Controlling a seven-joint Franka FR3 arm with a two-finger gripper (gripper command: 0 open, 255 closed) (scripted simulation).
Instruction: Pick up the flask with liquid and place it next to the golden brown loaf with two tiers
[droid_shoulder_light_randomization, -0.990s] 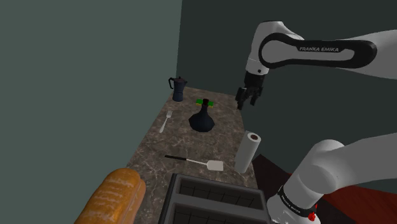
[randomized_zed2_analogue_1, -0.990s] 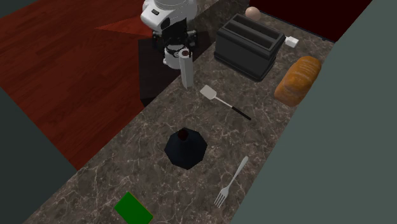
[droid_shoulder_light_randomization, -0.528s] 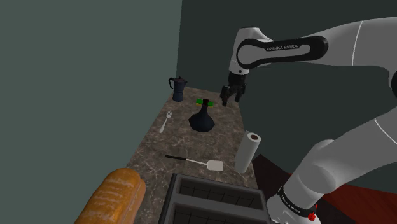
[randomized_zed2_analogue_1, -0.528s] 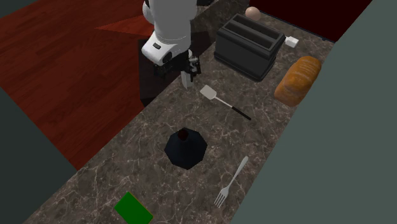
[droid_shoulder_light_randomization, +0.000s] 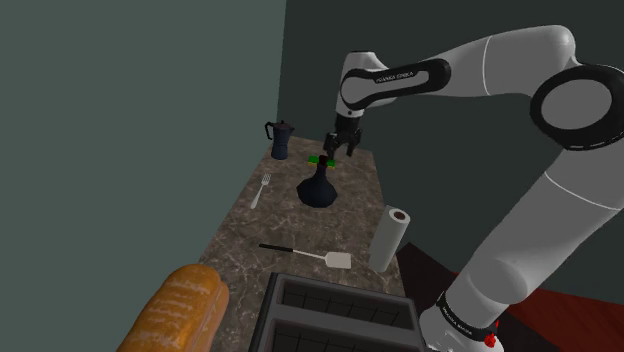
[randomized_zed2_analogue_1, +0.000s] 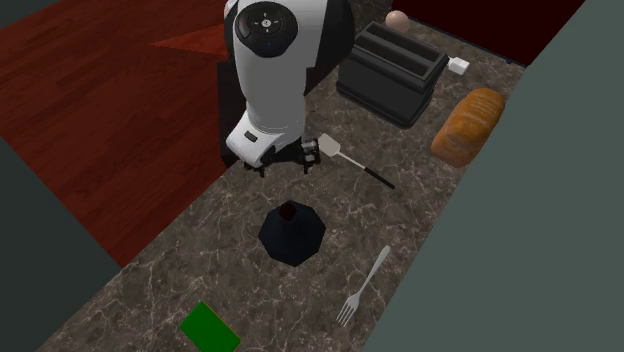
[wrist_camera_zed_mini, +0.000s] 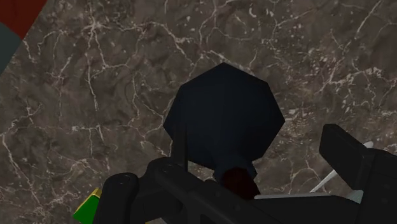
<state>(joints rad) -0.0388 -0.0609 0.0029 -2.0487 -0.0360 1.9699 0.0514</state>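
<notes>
A dark navy flask (droid_shoulder_light_randomization: 318, 188) with a wide base and a narrow neck stands upright on the marble counter (droid_shoulder_light_randomization: 290, 225). Its dark red mouth shows from above in the second exterior view, flask (randomized_zed2_analogue_1: 290, 234). My black gripper (droid_shoulder_light_randomization: 338, 148) hangs open just above and slightly behind the neck, touching nothing; gripper (randomized_zed2_analogue_1: 285, 160). In the wrist view the flask (wrist_camera_zed_mini: 224, 121) lies straight below, its neck between the spread fingers of the gripper (wrist_camera_zed_mini: 242, 172). The golden brown loaf (droid_shoulder_light_randomization: 180, 310) lies at the counter's near end, by the wall, loaf (randomized_zed2_analogue_1: 468, 125).
A black toaster (droid_shoulder_light_randomization: 335, 315) stands beside the loaf. A white paper roll (droid_shoulder_light_randomization: 388, 238), a spatula (droid_shoulder_light_randomization: 315, 256), a fork (droid_shoulder_light_randomization: 260, 190), a green block (randomized_zed2_analogue_1: 209, 328) and a dark coffee pot (droid_shoulder_light_randomization: 280, 140) share the counter. Red-brown wooden floor (randomized_zed2_analogue_1: 110, 110) lies beyond the edge.
The arm has swung toward the shoulder view's left, carrying the gripper from above the paper roll to over the flask. The fingers stayed open; nothing on the counter moved.
</notes>
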